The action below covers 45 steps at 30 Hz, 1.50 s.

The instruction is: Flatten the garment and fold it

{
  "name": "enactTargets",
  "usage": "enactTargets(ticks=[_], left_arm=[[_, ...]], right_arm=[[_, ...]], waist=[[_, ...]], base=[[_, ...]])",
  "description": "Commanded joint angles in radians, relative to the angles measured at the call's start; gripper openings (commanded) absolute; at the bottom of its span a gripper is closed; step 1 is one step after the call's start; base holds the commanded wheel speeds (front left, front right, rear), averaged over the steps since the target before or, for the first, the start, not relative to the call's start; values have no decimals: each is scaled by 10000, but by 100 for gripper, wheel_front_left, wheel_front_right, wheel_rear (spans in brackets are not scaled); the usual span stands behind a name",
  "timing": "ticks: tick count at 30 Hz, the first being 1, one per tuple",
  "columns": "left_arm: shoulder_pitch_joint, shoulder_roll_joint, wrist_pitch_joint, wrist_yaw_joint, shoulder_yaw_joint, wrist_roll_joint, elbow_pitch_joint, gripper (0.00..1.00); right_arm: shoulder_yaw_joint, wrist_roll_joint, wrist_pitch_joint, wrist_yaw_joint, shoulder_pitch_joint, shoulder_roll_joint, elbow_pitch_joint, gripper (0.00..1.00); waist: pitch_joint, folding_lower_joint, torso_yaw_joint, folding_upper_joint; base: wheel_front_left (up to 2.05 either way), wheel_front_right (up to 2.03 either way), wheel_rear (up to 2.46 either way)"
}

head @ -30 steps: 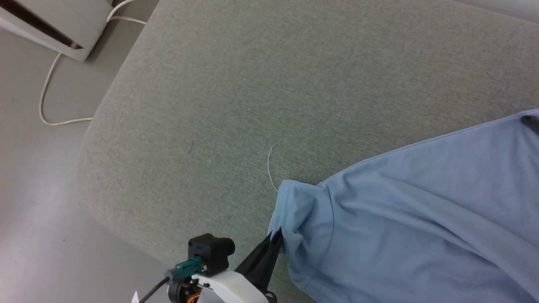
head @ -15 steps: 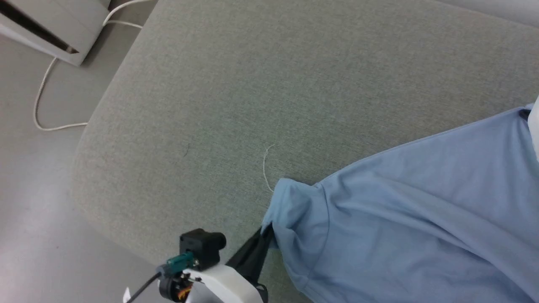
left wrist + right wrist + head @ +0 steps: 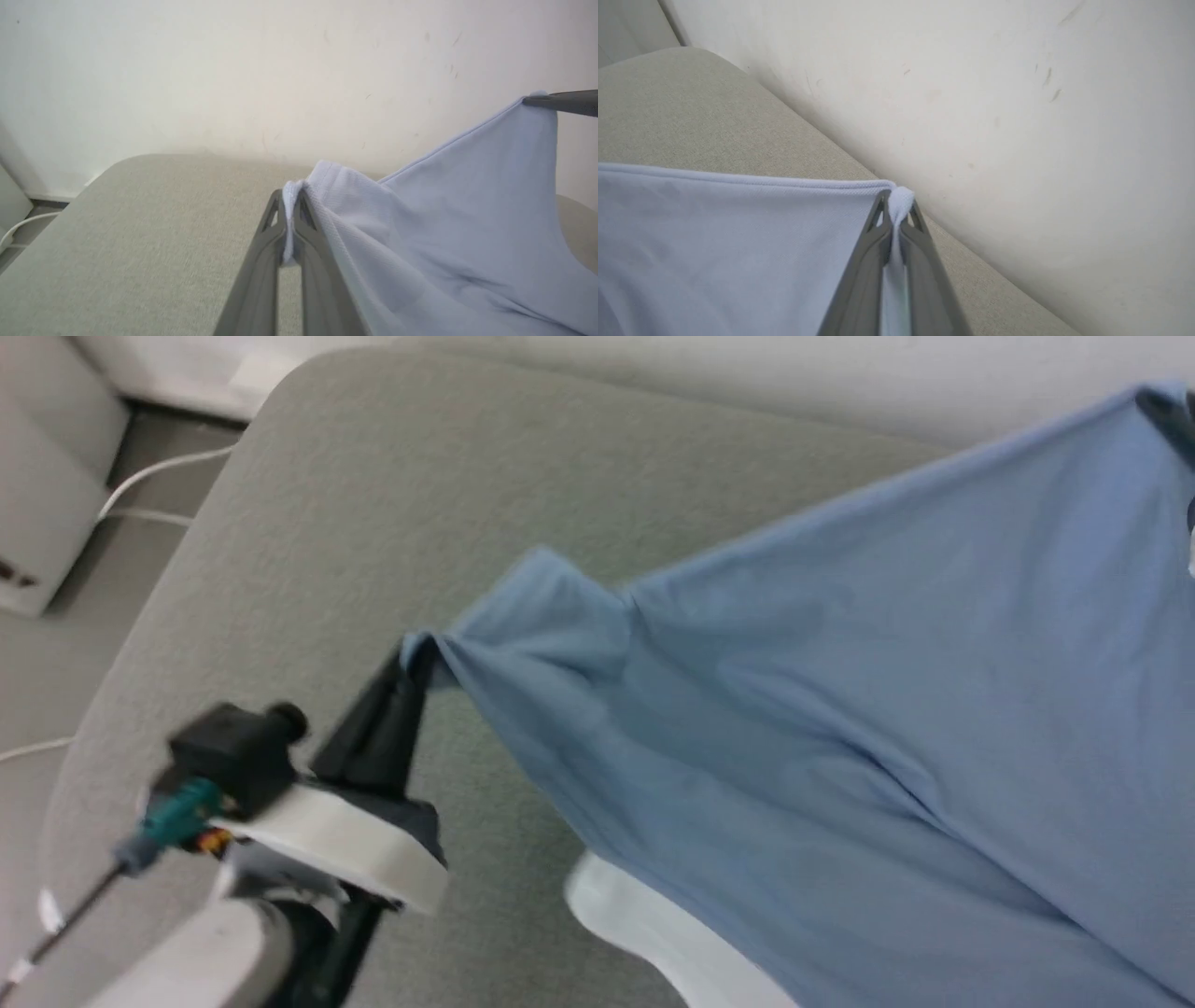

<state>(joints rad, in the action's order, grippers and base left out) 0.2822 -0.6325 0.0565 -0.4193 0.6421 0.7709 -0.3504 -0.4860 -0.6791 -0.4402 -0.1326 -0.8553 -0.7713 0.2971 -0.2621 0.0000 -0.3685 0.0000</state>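
The garment [image 3: 840,709], a light blue shirt, hangs stretched above the grey cushion [image 3: 308,523]. My left gripper [image 3: 417,658] is shut on one bunched edge of it, and the left wrist view shows cloth [image 3: 420,242] pinched between the fingertips of that gripper [image 3: 292,198]. My right gripper [image 3: 896,205] is shut on the opposite corner, and the hem of the garment [image 3: 714,242] runs taut to the left from it. A white part of my own body shows from under the lower edge. The right gripper's dark fingers [image 3: 565,100] reach in at the far right of the left wrist view.
A pale wall [image 3: 1017,93] rises right behind the cushion's far edge. A white cable [image 3: 149,485] and a white unit [image 3: 47,523] lie on the floor past the cushion's left end.
Both grippers have lifted the garment off the cushion and it now hangs stretched between them. The right gripper closed on its corner. The head camera has tilted, shifting the whole picture.
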Motion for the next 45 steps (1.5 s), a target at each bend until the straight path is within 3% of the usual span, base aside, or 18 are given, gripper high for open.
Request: enactTargets(ticks=[1,10,17,27,34,45], left_arm=[[309,-182,-51,-119,-256,-127,-238,0],[1497,-1233,-28,-364,-1743,-347,-1195,0],[2431,-1793,-85,-394,-2739,-298,-1682,0],[4373,-2314,-642,2,-3623,61,-1489,0],[6626,-1997,-1144,871,-3111,19,-38,0],[11852,-87,-792,2350,-2133,-772,4603,0]], right_arm=[[89,-76,207,19,-200,-34,-212,0],[968,-214,938,19,-424,-128,-1949,0],[2128,-284,848,19,-355,98,-3055,0],[3017,37,179,19,-589,372,-3966,0],[2953,375,545,19,-1338,399,-3461,0],[2218,1387,2727,19,-4759,1322,-177,0]], waist=[[1148,0,1281,0],[2025,0,2714,0],[2417,0,3486,0],[2012,0,4179,0],[790,0,4346,0],[-1570,0,4603,0]], base=[[0,0,0],[0,0,0],[0,0,0],[0,0,0],[0,0,0],[0,0,0]])
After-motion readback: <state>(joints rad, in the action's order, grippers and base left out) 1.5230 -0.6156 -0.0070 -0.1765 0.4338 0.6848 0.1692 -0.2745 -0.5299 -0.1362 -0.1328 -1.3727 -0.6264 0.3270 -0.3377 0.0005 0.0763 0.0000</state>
